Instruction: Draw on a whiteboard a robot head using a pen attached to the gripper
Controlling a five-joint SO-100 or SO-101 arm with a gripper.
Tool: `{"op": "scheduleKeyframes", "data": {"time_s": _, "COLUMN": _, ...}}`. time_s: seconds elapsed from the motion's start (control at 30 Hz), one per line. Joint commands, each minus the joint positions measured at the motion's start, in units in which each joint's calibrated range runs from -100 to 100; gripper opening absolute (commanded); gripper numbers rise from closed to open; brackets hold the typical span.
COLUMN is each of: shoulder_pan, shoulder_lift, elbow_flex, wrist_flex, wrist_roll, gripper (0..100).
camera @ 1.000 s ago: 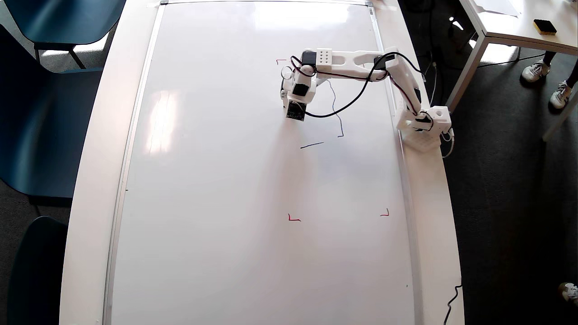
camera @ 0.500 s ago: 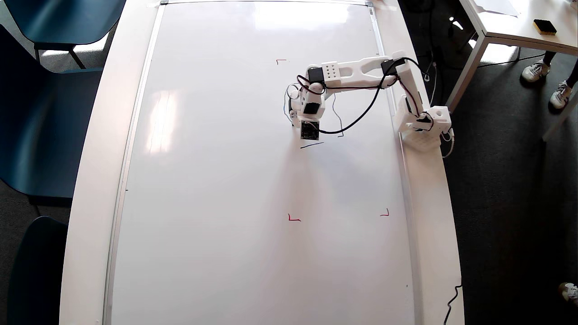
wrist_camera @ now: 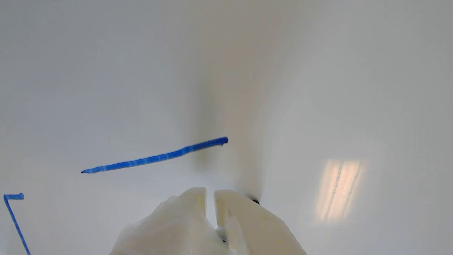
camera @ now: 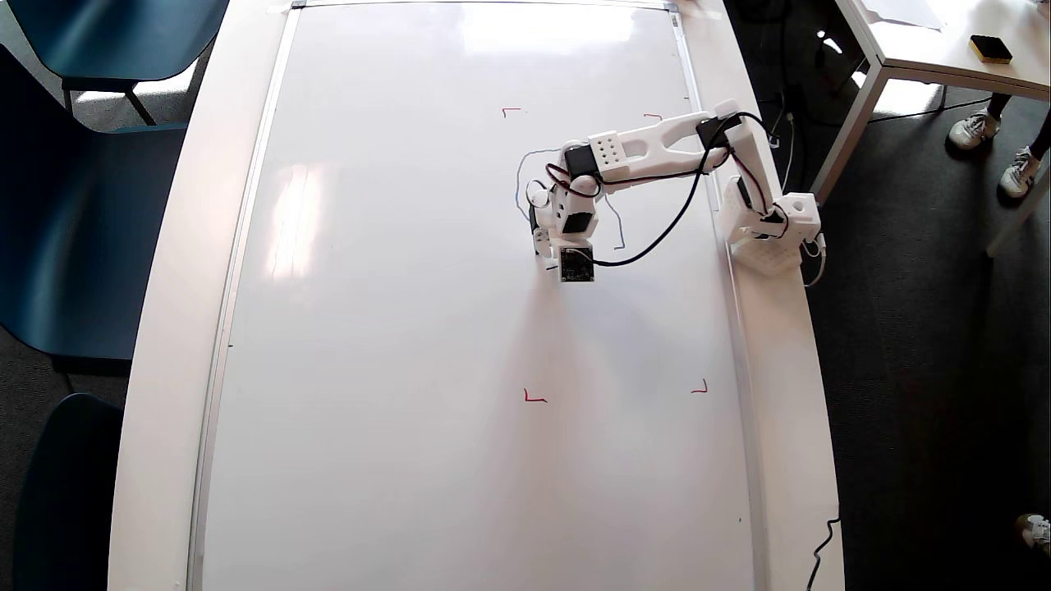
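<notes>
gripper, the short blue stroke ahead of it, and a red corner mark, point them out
gripper (wrist_camera: 210,193): wrist view, the narrow gap between the white fingertips
short blue stroke (wrist_camera: 155,157): wrist view, middle of the line
red corner mark (camera: 534,398): overhead view, lower-left mark on the whiteboard

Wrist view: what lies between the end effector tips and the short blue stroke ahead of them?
Only bare whiteboard, shaded there, separates the end effector from the blue stroke; the wrist view shows it.

In the overhead view, the end effector (camera: 543,249) hangs over the whiteboard (camera: 394,328), just below the robot head (camera: 520,176) line.
</notes>
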Motion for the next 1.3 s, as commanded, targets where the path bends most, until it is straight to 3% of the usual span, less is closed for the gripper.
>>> {"op": "scheduleKeyframes", "data": {"time_s": 0.0, "shoulder_pan": -2.4, "shoulder_lift": -2.1, "elbow_flex": 2.1, "wrist_flex": 0.8, "wrist_roll": -0.3, "gripper": 1}}
{"op": "scheduleKeyframes", "data": {"time_s": 0.9, "shoulder_pan": -3.8, "shoulder_lift": -7.5, "elbow_flex": 1.5, "wrist_flex": 1.0, "wrist_roll": -2.9, "gripper": 1}}
{"op": "scheduleKeyframes", "data": {"time_s": 1.27, "shoulder_pan": -1.7, "shoulder_lift": -12.3, "elbow_flex": -16.1, "wrist_flex": 14.0, "wrist_roll": -5.5, "gripper": 1}}
